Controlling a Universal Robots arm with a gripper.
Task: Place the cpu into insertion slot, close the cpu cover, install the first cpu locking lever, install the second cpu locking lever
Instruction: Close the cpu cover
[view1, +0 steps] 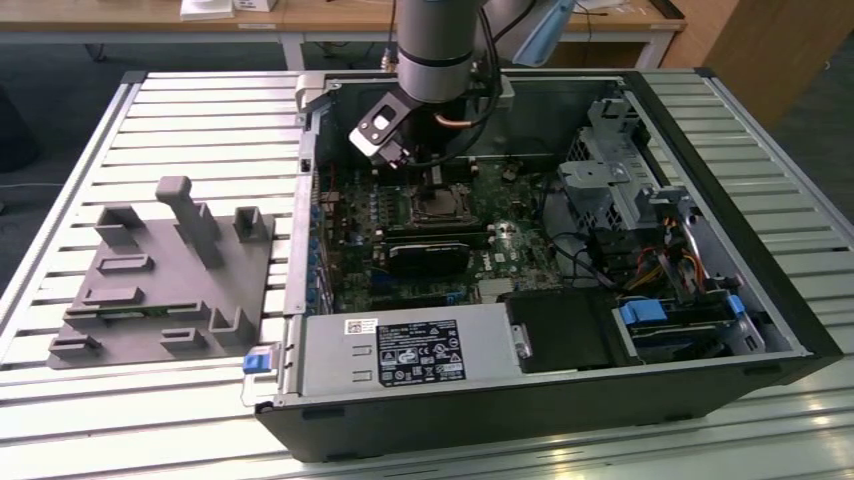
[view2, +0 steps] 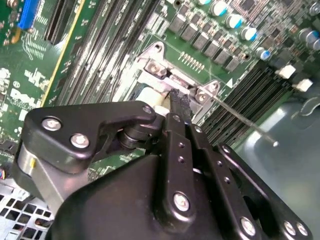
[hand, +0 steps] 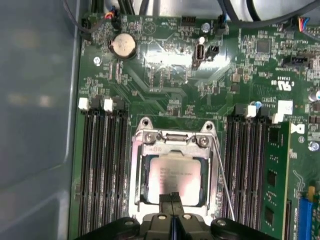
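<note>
Inside open black computer case (view1: 534, 425), your black two-finger pincer (hand: 171, 197) is hovering, fingers pressed together, gripping nothing, tips at edge of silvery windowed cpu cover (hand: 136, 170). Pale square metal-faced cpu (hand: 175, 181) is sitting in dark insertion slot (hand: 145, 182), just beyond tips. Thin wire locking lever (hand: 223, 175) is lying alongside.

In the upper middle of the exterior view, the arm (view1: 434, 45) is a silver-grey cylinder with a pale blue joint cap (view1: 545, 30) and a dark cable (view1: 497, 45). In the second wrist view, silver screws (view2: 181, 201) stud the matte black jaws.
</note>
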